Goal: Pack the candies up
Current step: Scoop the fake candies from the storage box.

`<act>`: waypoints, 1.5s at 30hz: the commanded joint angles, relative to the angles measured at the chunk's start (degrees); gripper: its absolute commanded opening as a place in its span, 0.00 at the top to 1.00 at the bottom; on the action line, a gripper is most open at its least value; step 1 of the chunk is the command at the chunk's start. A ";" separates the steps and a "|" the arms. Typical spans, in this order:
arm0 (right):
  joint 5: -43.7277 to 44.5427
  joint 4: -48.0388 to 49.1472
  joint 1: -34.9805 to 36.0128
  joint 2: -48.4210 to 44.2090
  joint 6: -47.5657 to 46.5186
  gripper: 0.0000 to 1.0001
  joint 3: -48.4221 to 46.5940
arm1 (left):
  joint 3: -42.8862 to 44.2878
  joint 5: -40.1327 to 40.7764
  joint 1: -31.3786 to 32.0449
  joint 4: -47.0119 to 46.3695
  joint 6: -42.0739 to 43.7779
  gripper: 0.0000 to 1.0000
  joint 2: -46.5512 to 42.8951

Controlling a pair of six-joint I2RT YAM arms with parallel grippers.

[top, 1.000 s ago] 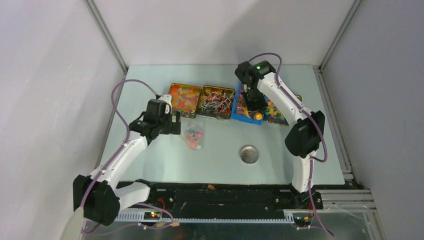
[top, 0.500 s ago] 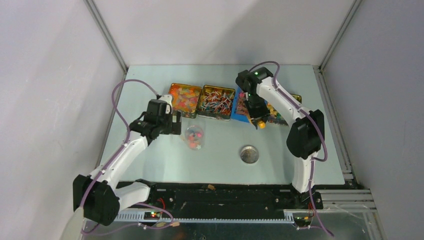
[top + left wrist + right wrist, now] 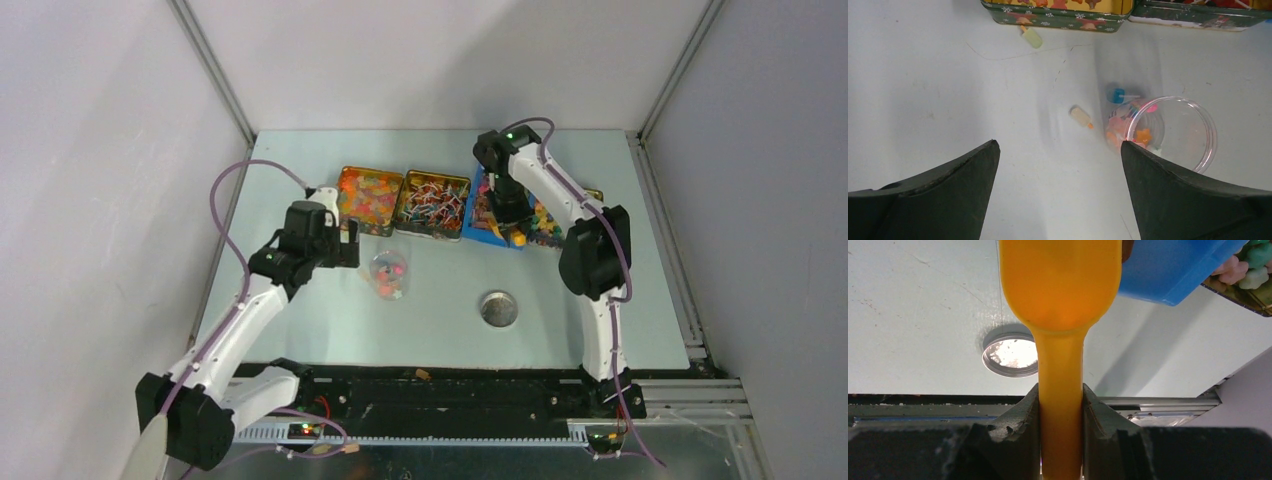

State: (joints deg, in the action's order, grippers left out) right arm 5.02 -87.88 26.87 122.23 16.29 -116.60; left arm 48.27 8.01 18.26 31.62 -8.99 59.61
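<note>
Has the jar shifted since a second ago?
No. In the top view the jar sits in the same spot, just in front of the gummy tin's right corner.

The left arm (image 3: 235, 320) and right arm (image 3: 600, 340) have white links, black joints and purple cables; the left gripper (image 3: 1059, 144) is black.

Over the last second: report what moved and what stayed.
The right arm's elbow swung left toward the trays, while the orange scoop in the right fingers barely shifted at the blue tray. The left arm's lower end shifted left. Nothing grabbed or released. Left fingers stay open by the cup; lid unmoved.
</note>
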 commanded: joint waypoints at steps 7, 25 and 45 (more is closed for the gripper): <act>4.72 17.63 -0.62 -2.59 0.64 1.00 9.51 | -0.97 0.42 0.45 -2.62 0.46 0.00 -3.18; 4.25 29.18 -1.15 -5.66 1.53 1.00 16.31 | -1.31 0.83 0.46 -2.76 0.37 0.00 -4.19; 2.65 44.25 -2.74 -18.02 2.39 1.00 32.55 | -1.51 1.18 0.46 -2.97 0.56 0.02 -4.87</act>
State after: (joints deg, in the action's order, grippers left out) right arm 6.66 -48.88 24.49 108.29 17.65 -84.82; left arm 46.61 8.03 18.26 30.52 -8.99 56.27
